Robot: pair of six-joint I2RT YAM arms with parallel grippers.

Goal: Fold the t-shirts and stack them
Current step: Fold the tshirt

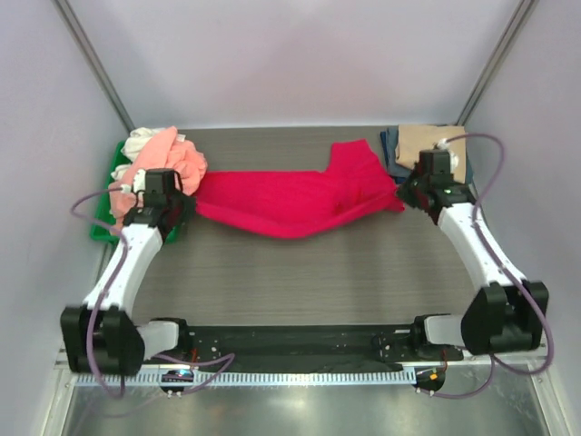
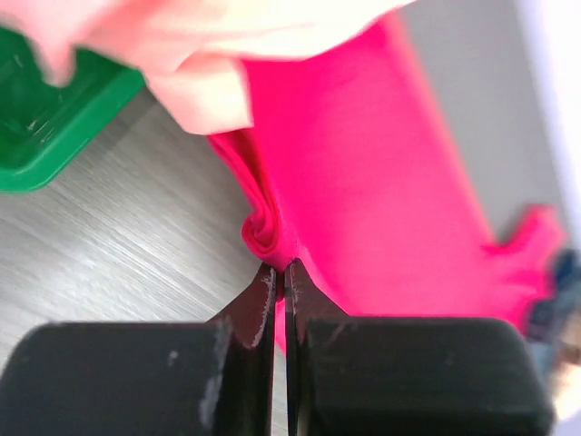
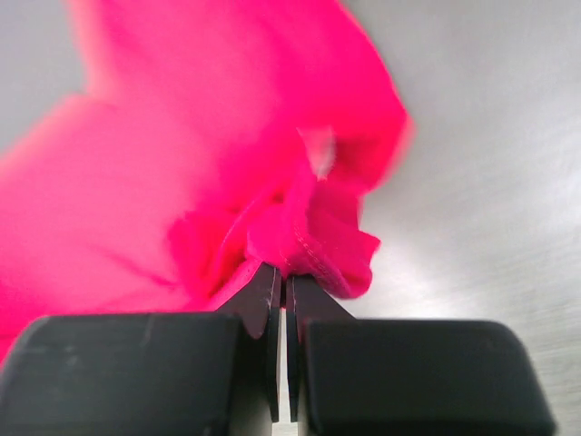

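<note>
The red shirt [image 1: 290, 202] is stretched across the far middle of the bench [image 1: 300, 272], with one end in each arm's grip. The left jaws are pressed together on a bunched fold at its left end, just beside the green tray [image 1: 102, 232]. The right jaws pinch a gathered hem at its right end, close to the tan shirt [image 1: 419, 141] and navy shirt [image 1: 390, 145] lying in the far right corner.

Holding the ends well apart draws the cloth out long. It bellies towards the near side in the middle, so it is opened but not flat. Whether it rests on the bench I cannot tell. I judge this to be the spreading step, since the shirt needs laying smooth before any fold.

A pink shirt [image 1: 172, 154] and a white shirt [image 1: 138, 141] are heaped on the tray at far left, apparently waiting their turn. The far-right pile looks like the stack being built. Such small pinches could slip if the pull grows.
</note>
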